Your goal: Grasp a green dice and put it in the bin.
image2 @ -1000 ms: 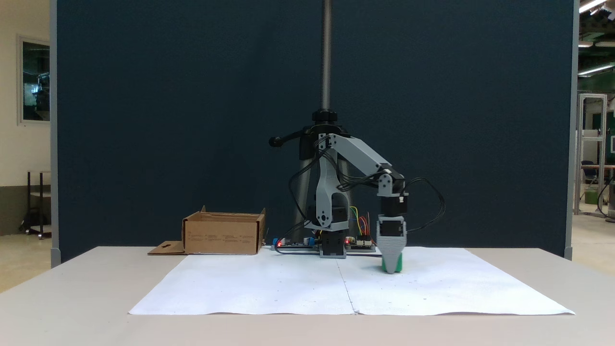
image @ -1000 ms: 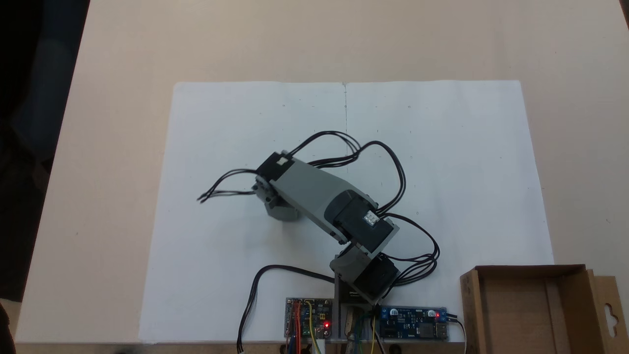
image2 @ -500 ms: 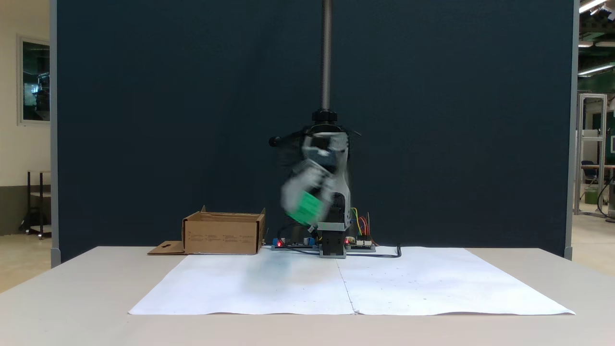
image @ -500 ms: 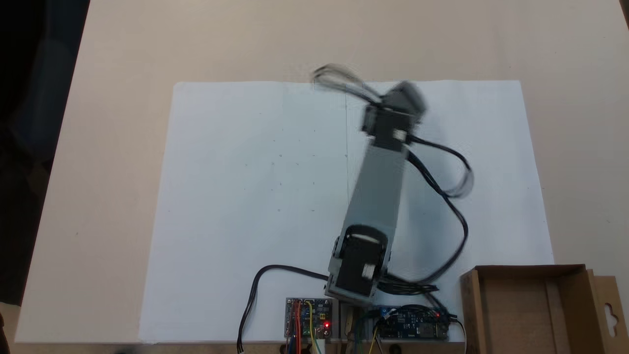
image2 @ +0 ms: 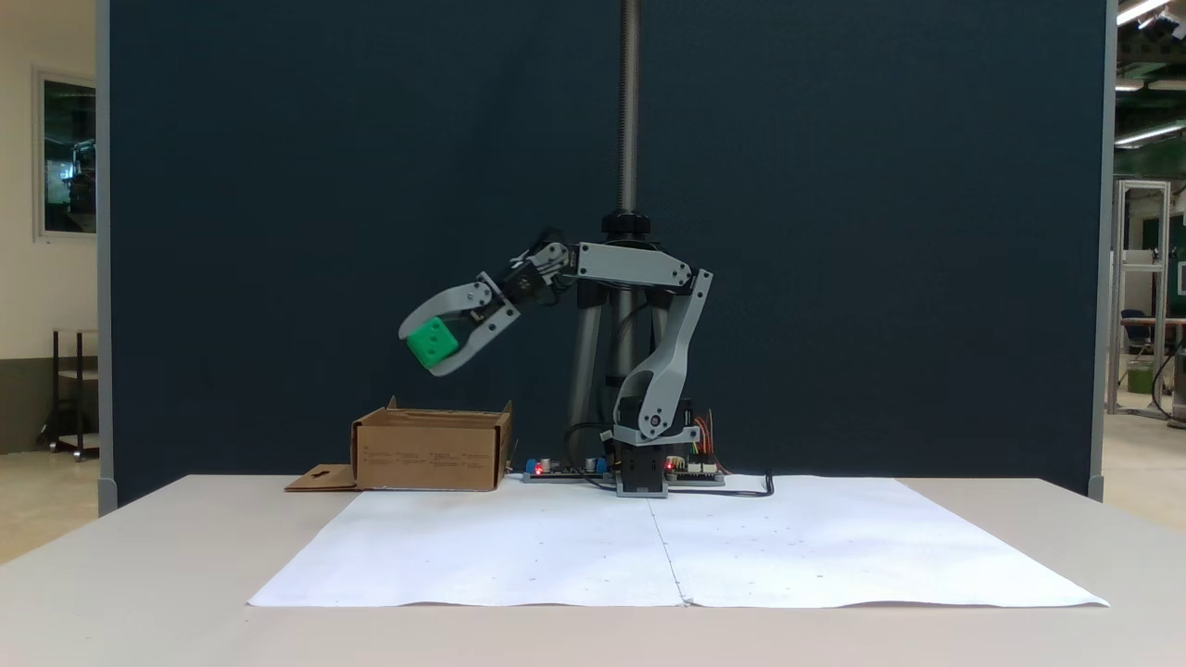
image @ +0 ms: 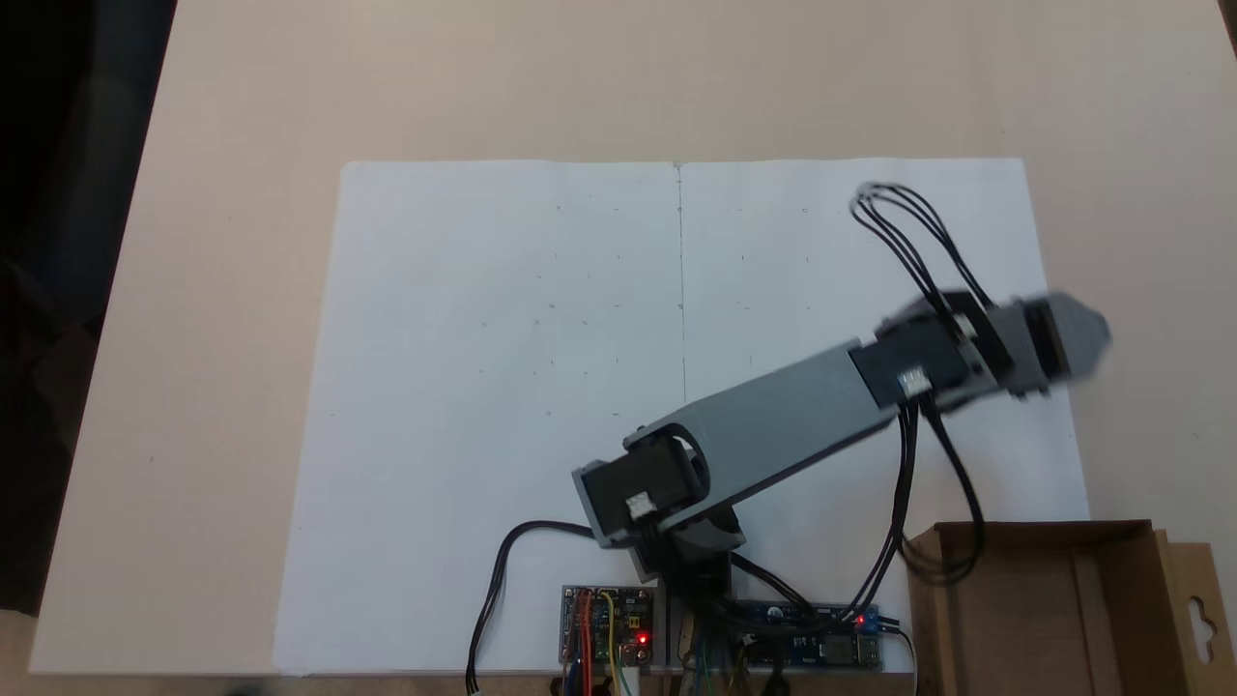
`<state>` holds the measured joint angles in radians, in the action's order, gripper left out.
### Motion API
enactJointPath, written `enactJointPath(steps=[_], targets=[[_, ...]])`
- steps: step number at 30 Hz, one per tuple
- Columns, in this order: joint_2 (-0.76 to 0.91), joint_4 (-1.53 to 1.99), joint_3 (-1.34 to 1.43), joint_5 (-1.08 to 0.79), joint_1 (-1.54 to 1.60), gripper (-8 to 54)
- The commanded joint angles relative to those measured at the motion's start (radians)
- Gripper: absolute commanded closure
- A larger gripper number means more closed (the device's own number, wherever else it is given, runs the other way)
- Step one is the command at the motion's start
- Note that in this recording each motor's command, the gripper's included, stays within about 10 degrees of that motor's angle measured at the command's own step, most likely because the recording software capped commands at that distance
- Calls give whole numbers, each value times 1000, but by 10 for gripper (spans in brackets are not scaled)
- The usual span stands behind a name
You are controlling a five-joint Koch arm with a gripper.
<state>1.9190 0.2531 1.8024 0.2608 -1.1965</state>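
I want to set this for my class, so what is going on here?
A small robot arm's gripper is shut on the green dice, holding it in the air. In the side fixed view it hangs above the bin, the cardboard box beside the white paper. The dice is not yet in the bin.

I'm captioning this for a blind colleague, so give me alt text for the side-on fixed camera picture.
A grey robot arm holds a green dice in its gripper, raised in the air above a brown cardboard bin. The bin sits on a pale table beside a white paper sheet, before a dark blue partition.
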Motion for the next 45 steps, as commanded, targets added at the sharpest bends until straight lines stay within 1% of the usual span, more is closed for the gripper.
enactJointPath(steps=[1,9,11,14,19,23,28,29,30,31,33,34,35,41,45], targets=[[43,26,-61,-124,-86,329],[6,77,-46,-301,-362,329],[-17,98,-46,-344,-420,329],[-72,141,-46,-457,-543,329],[-129,167,-46,-594,-647,329],[-150,193,-37,-646,-670,329],[-160,190,-11,-652,-667,329],[-160,186,-11,-652,-667,308],[-160,186,-11,-652,-667,233],[-161,181,-5,-652,-667,142],[-161,176,0,-650,-666,91],[-161,176,5,-650,-664,49],[-160,176,8,-650,-663,38],[-129,173,17,-641,-621,37],[-71,170,18,-538,-506,37]])
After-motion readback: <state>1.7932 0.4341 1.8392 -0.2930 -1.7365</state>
